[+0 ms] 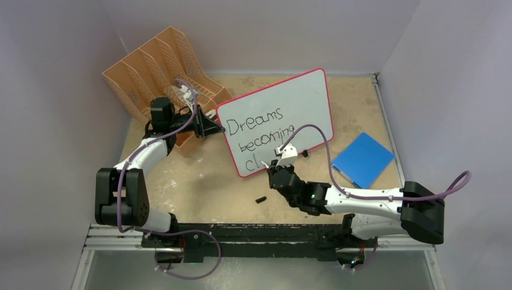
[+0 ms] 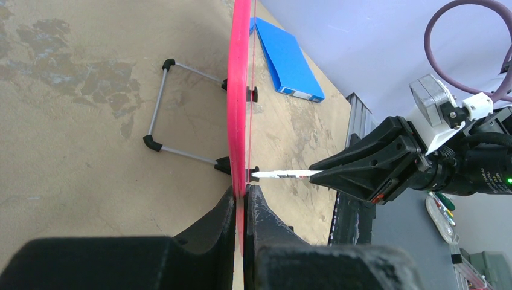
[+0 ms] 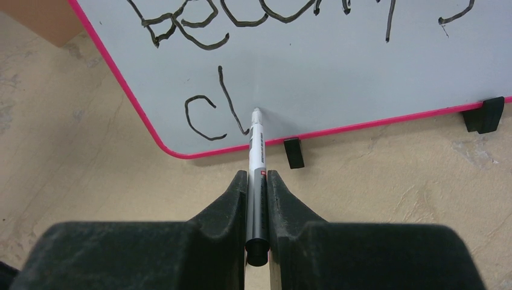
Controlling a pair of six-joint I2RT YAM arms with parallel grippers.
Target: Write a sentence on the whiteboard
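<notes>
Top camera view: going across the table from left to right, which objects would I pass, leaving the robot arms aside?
orange rack → whiteboard → blue pad

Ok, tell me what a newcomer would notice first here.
The red-framed whiteboard stands out mid-table, its black writing reading "Dreams becoming cl". The right jaws clamp a marker with its tip at the board beside the "cl", while the left jaws pinch the board's left edge. An orange file rack stands far left.
</notes>
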